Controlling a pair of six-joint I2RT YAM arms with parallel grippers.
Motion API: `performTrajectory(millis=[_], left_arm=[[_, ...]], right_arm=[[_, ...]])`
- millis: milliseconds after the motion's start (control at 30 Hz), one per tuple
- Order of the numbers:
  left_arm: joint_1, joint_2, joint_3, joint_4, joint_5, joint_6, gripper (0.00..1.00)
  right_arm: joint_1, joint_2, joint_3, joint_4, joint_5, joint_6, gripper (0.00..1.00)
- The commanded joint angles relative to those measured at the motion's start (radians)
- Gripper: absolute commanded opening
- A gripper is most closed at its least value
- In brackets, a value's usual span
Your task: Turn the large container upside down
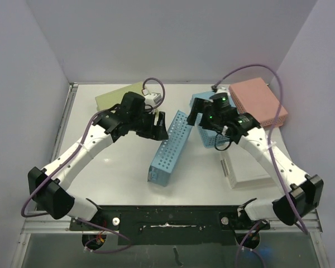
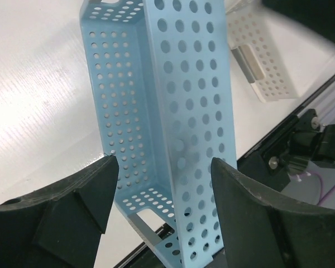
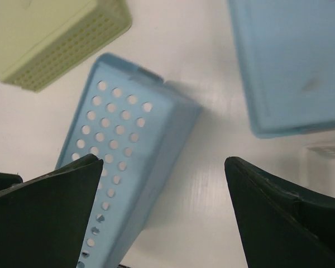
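Observation:
The large container (image 1: 168,149) is a long, light blue perforated basket that stands tilted on one long side wall in the middle of the table. My left gripper (image 1: 159,127) is partly open at the middle of its left long edge. In the left wrist view the partly open jaws (image 2: 163,164) straddle the basket's raised wall (image 2: 195,111) without clamping it. My right gripper (image 1: 194,116) is open and empty just right of the basket's far end. In the right wrist view the basket (image 3: 120,162) lies under the left finger, and bare table shows between the jaws (image 3: 163,162).
A pale green container (image 1: 118,96) sits at the back left, and a pink one (image 1: 259,100) lies bottom-up at the back right. A smaller blue container (image 1: 211,134) lies under my right wrist. A white perforated container (image 1: 243,169) sits near the right front.

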Motion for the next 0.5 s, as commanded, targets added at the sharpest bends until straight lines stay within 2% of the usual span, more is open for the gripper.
performTrajectory(millis=[0,100,200,267,367,400,467], left_arm=[[-0.050,0.042,0.059,0.011,-0.121,0.017,0.67],[-0.072,0.072,0.061,0.024,-0.120,0.016,0.65],[-0.073,0.102,0.055,0.038,-0.115,0.014,0.54],[-0.071,0.119,0.053,0.041,-0.112,0.016,0.41],[-0.071,0.124,0.058,0.054,-0.096,0.002,0.07],[-0.069,0.117,0.056,0.064,-0.090,-0.004,0.00],[-0.061,0.098,0.049,0.097,-0.048,-0.026,0.00]], right_arm=[[-0.141,-0.192,-0.050,-0.020,0.053,-0.032,0.98],[-0.200,-0.241,-0.088,-0.048,0.054,-0.038,0.98],[-0.218,-0.256,-0.113,-0.064,0.044,-0.034,0.98],[-0.218,-0.259,-0.124,-0.061,0.034,-0.028,0.97],[-0.219,-0.253,-0.133,-0.048,0.021,-0.022,0.98],[-0.219,-0.251,-0.132,-0.042,0.015,-0.022,0.98],[-0.219,-0.243,-0.132,-0.034,0.006,-0.023,0.98]])
